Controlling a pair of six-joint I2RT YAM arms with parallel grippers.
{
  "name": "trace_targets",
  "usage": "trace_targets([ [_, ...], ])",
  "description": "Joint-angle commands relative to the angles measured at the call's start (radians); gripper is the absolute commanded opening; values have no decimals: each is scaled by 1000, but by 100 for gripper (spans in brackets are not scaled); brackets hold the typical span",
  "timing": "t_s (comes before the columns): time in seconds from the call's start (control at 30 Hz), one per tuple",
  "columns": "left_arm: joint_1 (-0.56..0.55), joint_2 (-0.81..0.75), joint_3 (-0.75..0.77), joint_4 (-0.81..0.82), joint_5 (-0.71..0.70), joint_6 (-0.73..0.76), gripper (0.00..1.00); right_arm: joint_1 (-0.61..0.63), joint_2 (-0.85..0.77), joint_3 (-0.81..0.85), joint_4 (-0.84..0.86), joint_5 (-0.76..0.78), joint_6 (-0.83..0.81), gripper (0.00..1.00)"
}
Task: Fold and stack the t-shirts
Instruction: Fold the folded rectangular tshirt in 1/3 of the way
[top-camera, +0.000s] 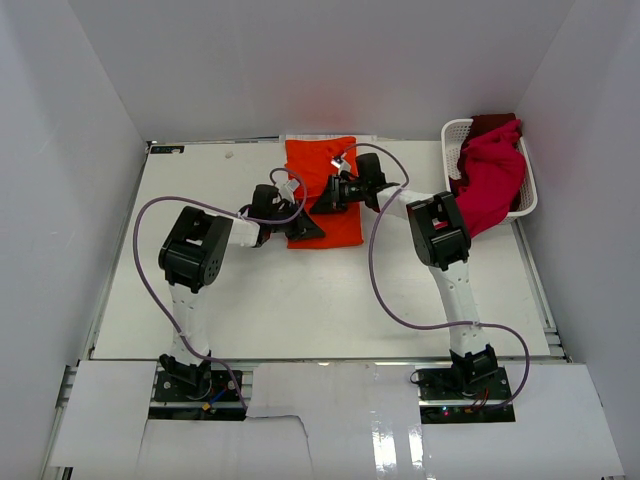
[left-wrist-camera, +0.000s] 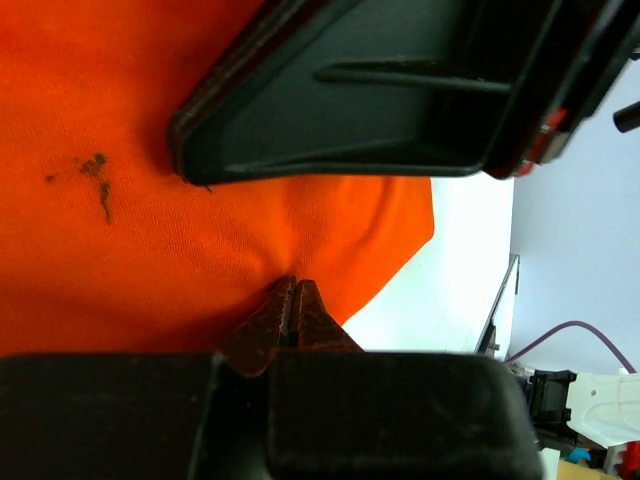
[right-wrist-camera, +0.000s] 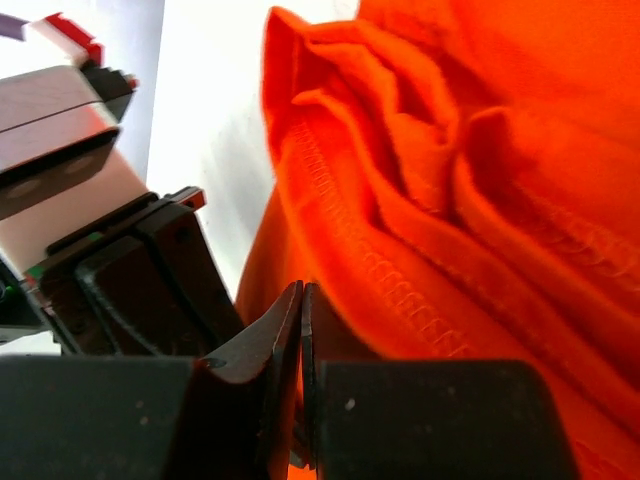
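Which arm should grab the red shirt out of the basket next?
Probably the right. The crimson t-shirt hangs over the white basket at the far right, on the same side as the right gripper. The left gripper sits farther off and would have to reach across.

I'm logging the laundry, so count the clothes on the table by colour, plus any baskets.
Orange t-shirt: 1
Crimson-magenta t-shirt: 1
Dark red garment: 1
White lattice basket: 1
Total: 4
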Motion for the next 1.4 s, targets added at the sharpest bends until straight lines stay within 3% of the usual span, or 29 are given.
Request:
trace_targets([
  [0.0, -3, -8, -11, -7, -25, 22, 0, -4, 35, 58, -11, -11, -29, 8],
  [0.27, -3, 12, -31, -24, -24, 39, 0, -9, 107, 139, -51, 15, -80, 8],
  [0.57, -3, 76, -8, -107, -54, 57, 0, -11, 99, 95, -22, 60, -139, 8],
  [0.83, -9, 69, -25, -110, -44, 63, 0, -41, 160, 231, -10, 89, -147, 9],
  [1.07, -15, 62, -30, -127, -42, 59, 0, -98, 248, 346, 108, 98, -103, 17],
  [1.17, -16, 64, -35, -131, -38, 59, 0, -115, 278, 419, 139, 111, -89, 8],
  [1.37, -26, 46, -47, -150, -39, 60, 0, -129, 282, 476, 263, 127, -63, 8],
])
